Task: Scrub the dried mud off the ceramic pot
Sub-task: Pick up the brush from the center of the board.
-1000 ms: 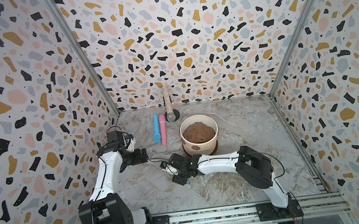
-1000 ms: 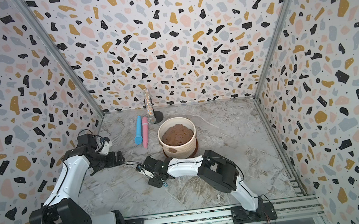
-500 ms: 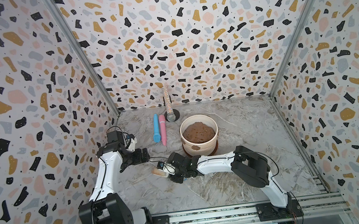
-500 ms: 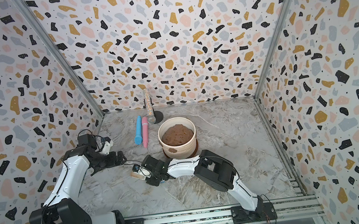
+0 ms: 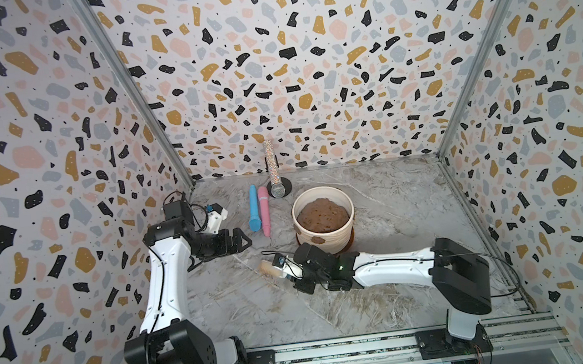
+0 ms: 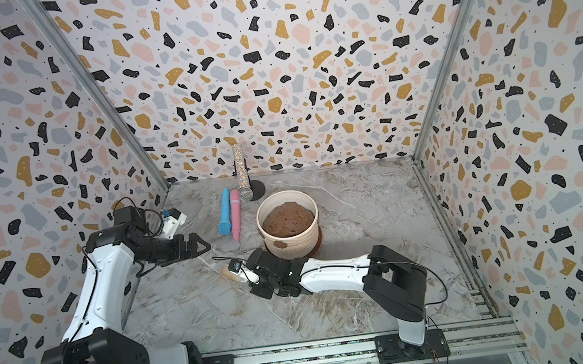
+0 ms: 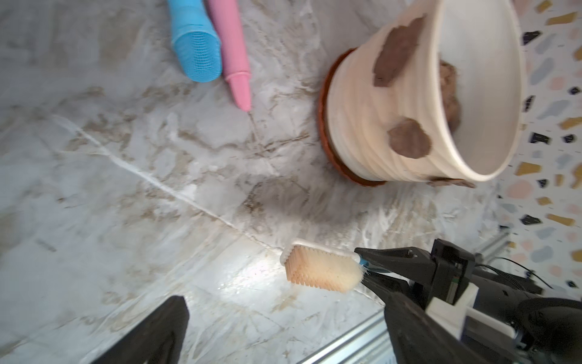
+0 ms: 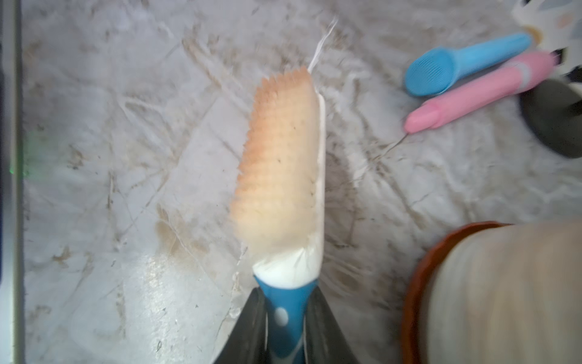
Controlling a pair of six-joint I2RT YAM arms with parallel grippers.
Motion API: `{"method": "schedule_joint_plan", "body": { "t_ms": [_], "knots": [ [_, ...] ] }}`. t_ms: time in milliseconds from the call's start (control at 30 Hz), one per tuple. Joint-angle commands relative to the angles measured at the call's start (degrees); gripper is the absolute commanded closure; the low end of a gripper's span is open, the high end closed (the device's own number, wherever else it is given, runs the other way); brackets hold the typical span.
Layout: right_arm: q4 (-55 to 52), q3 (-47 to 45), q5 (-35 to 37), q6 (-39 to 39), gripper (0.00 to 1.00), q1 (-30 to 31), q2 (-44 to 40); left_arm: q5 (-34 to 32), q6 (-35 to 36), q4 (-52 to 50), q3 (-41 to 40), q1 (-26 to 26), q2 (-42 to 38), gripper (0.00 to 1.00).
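Note:
The cream ribbed ceramic pot (image 5: 328, 243) stands on its brown saucer mid-table, filled with soil. Patches of dried mud (image 5: 317, 240) mark its wall; the left wrist view shows three of these dried mud patches (image 7: 409, 138). My right gripper (image 5: 285, 268) is shut on the blue handle of a white scrub brush (image 5: 269, 268), just front-left of the pot. The brush's bristles (image 8: 280, 164) face sideways, a little above the table. My left gripper (image 5: 246, 238) hangs open and empty to the left of the pot, apart from the brush.
A blue silicone scrubber (image 5: 254, 209) and a pink tool (image 5: 264, 210) lie side by side behind and left of the pot. A glittery microphone on a black stand (image 5: 274, 172) leans at the back wall. Terrazzo walls close three sides; a metal rail (image 5: 339, 349) runs along the front.
My right gripper has kept hold of the brush handle and shifted the brush slightly, its head still pointing left. The left arm has moved slightly.

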Motion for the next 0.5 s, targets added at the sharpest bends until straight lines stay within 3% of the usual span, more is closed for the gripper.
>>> {"method": "schedule_joint_plan", "body": {
  "t_ms": [0,133,233,300,467],
  "knots": [
    [2.83,-1.58,3.89,2.72,0.79,-0.17,-5.87,13.49,2.49,-6.05,1.82,0.35,1.20,0.00],
    [3.98,-3.50,5.42,5.18,0.79,-0.19,-11.05,23.20,7.90,-12.88,5.46,0.31,3.25,0.00],
    [4.29,-3.35,4.81,8.19,0.81,-0.17,-13.64,30.06,22.51,-24.62,8.41,0.30,4.95,0.00],
    [4.54,-2.91,4.45,12.05,0.83,-0.16,-14.38,32.69,28.08,-28.76,9.07,0.30,5.95,0.00],
    [10.26,-2.91,-0.61,18.75,0.83,-0.19,-15.40,34.77,29.54,-29.96,7.84,0.15,6.83,0.03]
  ]
}}
